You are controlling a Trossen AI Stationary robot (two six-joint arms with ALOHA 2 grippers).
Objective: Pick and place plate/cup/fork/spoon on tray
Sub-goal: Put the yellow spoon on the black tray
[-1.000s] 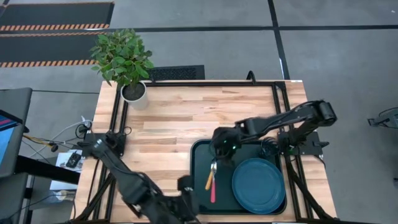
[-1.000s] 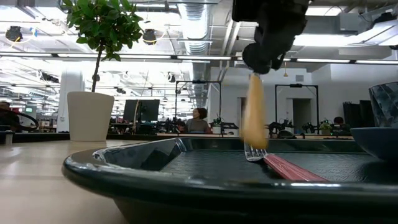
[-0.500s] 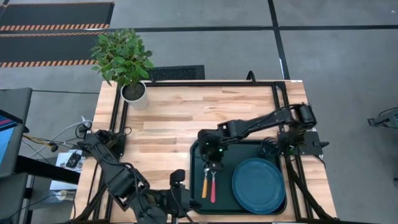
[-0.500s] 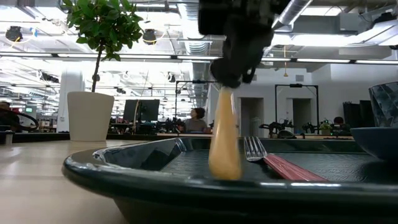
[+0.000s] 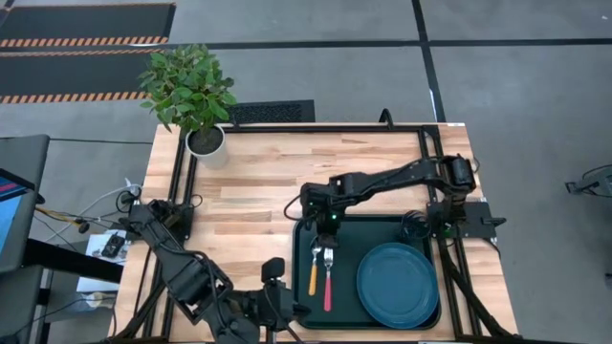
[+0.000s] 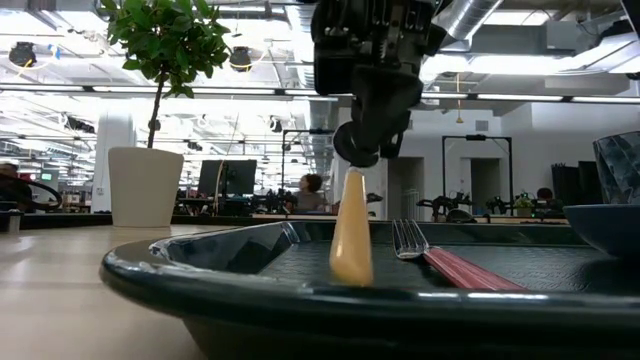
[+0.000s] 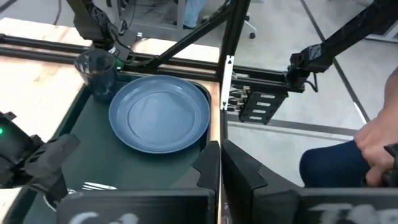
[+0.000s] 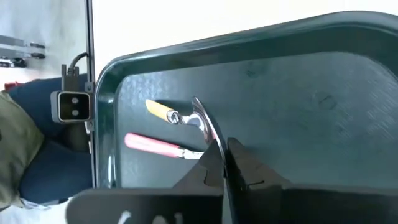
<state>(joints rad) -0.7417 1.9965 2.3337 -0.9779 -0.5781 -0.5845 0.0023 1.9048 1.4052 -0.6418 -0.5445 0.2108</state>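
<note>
**Spoon down beside fork: let go clean**

Right hand (image 5: pixel 325 222) sits over the tray's (image 5: pixel 304 304) far-left part, right above the spoon's bowl end. In the right wrist view its fingers look pressed close together w/ the spoon's (image 8: pixel 180 116) metal bowl just past the tips; can't tell whether they pinch it or have just let go. Low view shows the spoon (image 6: pixel 351 232) w/ its orange handle end down on the tray floor and the bowl end up near the hand, so it looks tilted, not fully flat.

Spoon (image 5: pixel 314 271) lies in the tray's left part, just beside & roughly parallel to the fork (image 5: pixel 328 283), handles toward the near edge. Plate (image 5: pixel 397 284) fills the tray's right part; cup (image 7: pixel 96 71) stands at the tray's far-right corner, just beside the plate rim. So all four items look to be on the tray, this being the last placement.

To do it well, imo: lower the bowl end till it rests on the tray floor, open only a little, then lift straight up so the tips don't drag the spoon onto the fork tines. No sideways swing till clear of the rim.

Left hand (image 7: pixel 219 163) waits high near the worktop's (image 5: pixel 287 177) front edge, fingers pressed together, holding nothing.
</note>
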